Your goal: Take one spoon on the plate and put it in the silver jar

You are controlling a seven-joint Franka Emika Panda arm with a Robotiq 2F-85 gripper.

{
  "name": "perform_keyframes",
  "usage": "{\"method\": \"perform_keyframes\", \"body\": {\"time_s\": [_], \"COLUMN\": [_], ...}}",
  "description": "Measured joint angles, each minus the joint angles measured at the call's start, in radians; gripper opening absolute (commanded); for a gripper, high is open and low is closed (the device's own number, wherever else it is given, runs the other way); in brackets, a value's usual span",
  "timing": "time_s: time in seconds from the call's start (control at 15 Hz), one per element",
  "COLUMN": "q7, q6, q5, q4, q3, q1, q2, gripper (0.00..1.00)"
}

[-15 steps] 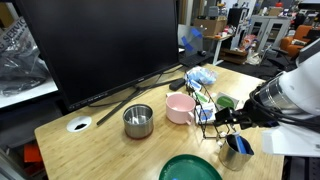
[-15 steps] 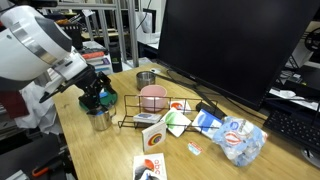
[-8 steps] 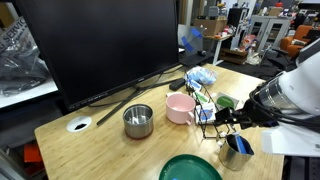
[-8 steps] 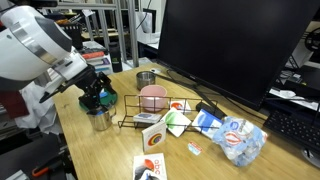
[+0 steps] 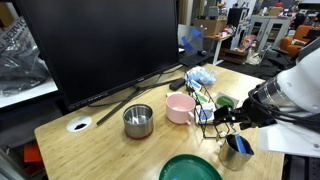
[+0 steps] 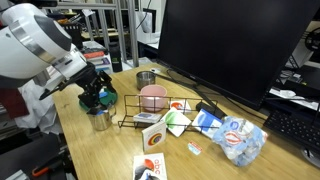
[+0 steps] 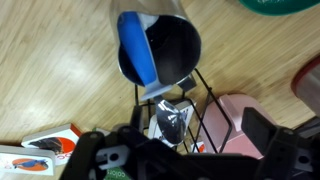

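- Spoon (image 7: 137, 48) leans inside the silver jar (image 7: 178, 52), which we see near an edge of the tabletop (image 5: 90, 150).
- Gripper (image 5: 228, 122) hovers just above the jar, released, grasping nothing.
- Plate (image 5: 190, 169) lies near the jar.

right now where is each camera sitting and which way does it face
Exterior view: off the table edge, facing the monitor; arm at right, above the silver jar.
Exterior view: off a table corner, monitor at right; arm at left.
Wrist view: looks down into the silver jar holding the spoon; open pincer at bottom.
Shared: silver jar and pink cup in all three.
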Motion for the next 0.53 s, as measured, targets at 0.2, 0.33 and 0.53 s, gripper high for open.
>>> {"method": "perform_keyframes", "body": {"time_s": [0.2,0.33,0.53], "q7": [-0.045,-0.087,-0.159], "q6": [-0.008,-0.026,-0.027], "q5": [0.030,0.062,0.097], "q4": [0.005,0.009,0.014], "q3": [-0.055,-0.110,-0.187], "q1": [-0.019,-0.039,-0.068], "q2": [-0.004,-0.006,-0.013], "gripper": [1.00,1.00,1.00]}}
